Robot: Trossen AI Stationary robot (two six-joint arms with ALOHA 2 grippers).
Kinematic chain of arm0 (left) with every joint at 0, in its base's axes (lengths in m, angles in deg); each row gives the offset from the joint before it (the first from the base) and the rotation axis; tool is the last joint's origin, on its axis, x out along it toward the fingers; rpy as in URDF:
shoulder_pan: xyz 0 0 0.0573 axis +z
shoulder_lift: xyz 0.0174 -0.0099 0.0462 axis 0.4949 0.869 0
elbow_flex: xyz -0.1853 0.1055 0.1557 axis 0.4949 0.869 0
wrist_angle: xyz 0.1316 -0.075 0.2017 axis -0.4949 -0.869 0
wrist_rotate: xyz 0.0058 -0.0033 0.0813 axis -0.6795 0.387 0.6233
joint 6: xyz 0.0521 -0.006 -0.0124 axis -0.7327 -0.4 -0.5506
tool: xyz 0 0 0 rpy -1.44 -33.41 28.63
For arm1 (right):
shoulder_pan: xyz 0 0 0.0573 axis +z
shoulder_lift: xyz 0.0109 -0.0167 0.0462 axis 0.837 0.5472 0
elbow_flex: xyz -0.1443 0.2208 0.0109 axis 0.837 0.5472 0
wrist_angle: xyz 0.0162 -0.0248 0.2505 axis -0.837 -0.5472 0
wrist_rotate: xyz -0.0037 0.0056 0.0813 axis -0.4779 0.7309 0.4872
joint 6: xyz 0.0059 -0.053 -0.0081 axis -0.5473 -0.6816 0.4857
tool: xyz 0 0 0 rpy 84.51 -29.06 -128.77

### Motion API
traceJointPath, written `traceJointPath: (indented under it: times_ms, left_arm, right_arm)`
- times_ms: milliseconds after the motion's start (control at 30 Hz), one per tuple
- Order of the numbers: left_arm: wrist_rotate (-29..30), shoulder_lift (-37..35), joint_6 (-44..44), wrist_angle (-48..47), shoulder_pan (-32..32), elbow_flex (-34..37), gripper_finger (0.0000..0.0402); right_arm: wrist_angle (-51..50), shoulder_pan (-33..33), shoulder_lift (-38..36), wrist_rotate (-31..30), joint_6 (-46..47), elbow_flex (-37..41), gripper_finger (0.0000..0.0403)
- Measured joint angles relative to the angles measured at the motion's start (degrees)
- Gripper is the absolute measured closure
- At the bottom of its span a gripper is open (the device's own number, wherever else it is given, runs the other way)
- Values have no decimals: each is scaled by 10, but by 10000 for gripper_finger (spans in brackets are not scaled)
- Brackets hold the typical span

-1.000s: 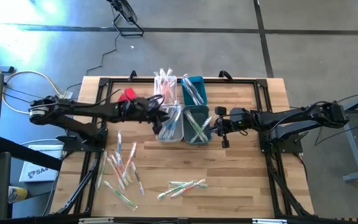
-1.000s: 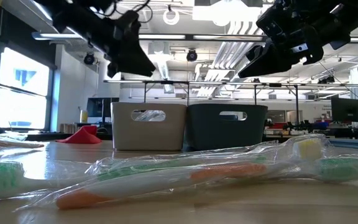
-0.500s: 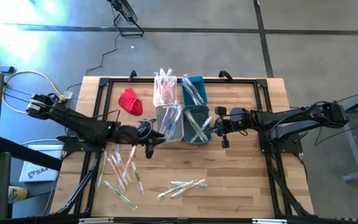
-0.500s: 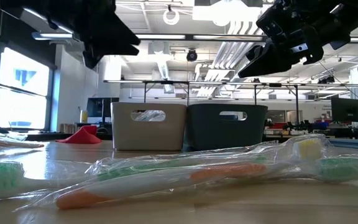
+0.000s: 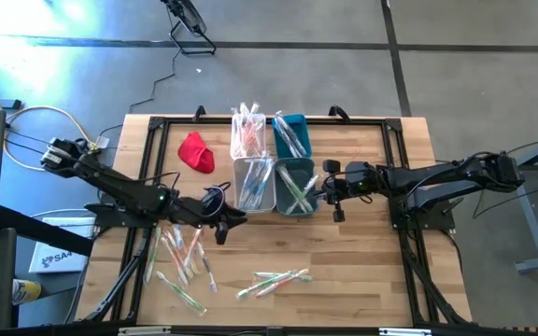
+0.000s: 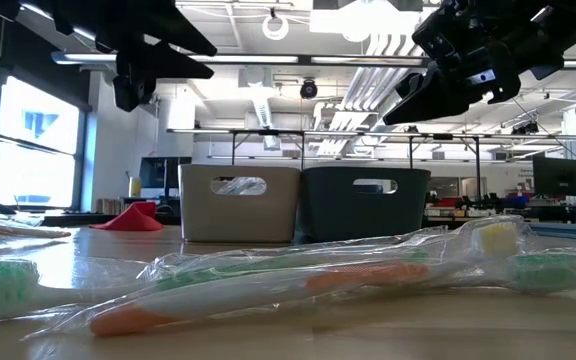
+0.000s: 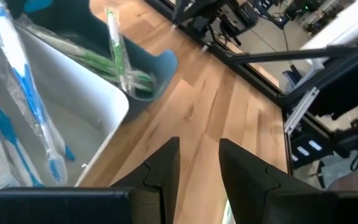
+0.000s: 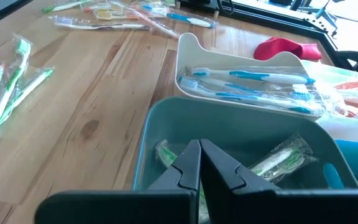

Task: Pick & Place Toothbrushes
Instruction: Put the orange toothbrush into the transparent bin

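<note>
Four bins (image 5: 274, 184) are grouped mid-bench, toothbrushes (image 5: 187, 250) being sorted inside and scattered toward the front-left edge. The left gripper (image 5: 224, 224), fingers (image 7: 163, 169) parted and empty, is held above bare bench beside the scatter. The right gripper (image 5: 327, 189), fingers pressed together, empty, is poised over the teal bin (image 8: 241, 155).

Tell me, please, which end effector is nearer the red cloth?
The left end effector: it hovers in front of the red cloth. The right end effector sits across the bins, farther away.
</note>
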Motion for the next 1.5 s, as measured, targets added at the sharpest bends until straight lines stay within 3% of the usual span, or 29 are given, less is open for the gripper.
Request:
traceJointPath:
  times_ms: [300,667,867,1233,1500]
  left_arm:
    - [-1,0,3,-9,0,0,293]
    - [-1,0,2,-10,0,0,293]
    - [-1,0,-1,-18,0,0,293]
    - [-1,0,1,-22,0,0,293]
    - [0,0,13,48,0,0,293]
  right_arm:
    - [0,0,0,0,3,0,401]
    - [0,0,0,-2,91,0,401]
    - [7,0,0,-3,95,0,401]
    - [16,0,0,-47,128,0,401]
    - [17,0,0,-47,104,0,401]
